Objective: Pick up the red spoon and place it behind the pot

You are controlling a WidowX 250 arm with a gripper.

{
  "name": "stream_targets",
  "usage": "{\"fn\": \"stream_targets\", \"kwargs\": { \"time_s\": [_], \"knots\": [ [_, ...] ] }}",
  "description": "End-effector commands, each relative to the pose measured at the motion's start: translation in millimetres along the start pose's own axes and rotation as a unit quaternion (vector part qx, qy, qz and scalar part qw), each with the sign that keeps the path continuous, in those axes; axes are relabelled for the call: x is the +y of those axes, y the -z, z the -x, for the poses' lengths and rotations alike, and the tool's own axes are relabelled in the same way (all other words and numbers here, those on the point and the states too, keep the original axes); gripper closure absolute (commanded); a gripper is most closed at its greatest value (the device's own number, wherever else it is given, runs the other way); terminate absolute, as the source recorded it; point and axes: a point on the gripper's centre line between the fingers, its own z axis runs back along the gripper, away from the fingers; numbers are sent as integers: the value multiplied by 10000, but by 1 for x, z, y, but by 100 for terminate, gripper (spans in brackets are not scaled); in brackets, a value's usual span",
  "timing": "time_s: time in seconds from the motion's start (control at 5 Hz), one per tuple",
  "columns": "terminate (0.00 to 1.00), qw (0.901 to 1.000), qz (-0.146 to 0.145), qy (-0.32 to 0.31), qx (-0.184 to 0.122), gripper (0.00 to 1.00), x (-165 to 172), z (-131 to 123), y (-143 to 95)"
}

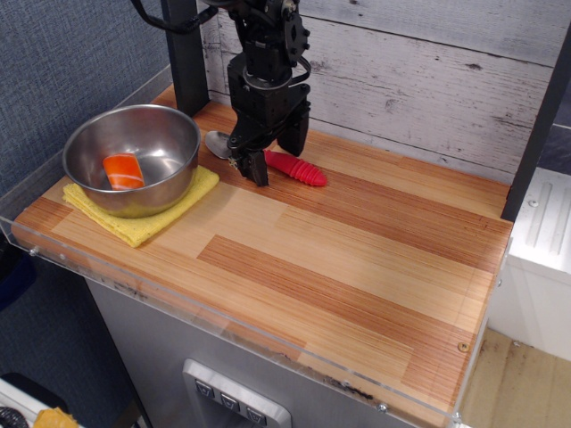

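Observation:
The red spoon (298, 168) lies flat on the wooden table, its silver bowl (217, 143) pointing left toward the pot and its ribbed red handle pointing right. The pot (169, 134) is a shiny steel bowl at the left, standing on a yellow cloth. The spoon lies just right of the pot's far side, apart from it. My gripper (277, 153) stands over the spoon's neck with its jaws open. One finger (259, 169) is in front of the spoon and the other behind it. It holds nothing.
A small orange-red block (123, 171) sits inside the pot. The yellow cloth (143, 221) lies under it. A black post (185, 53) stands behind the pot against the plank wall. A clear plastic rim (223, 312) edges the table front.

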Motion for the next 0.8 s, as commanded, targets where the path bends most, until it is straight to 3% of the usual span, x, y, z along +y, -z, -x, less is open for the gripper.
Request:
{"fn": "stream_targets", "kwargs": {
  "time_s": [0.0,0.4,0.6],
  "knots": [
    [0,9995,292,-53,-53,0,3,5,-20],
    [0,9985,535,-6,-74,0,-4,7,-40],
    [100,9975,690,13,-170,0,-10,7,-59]
  ]
}}
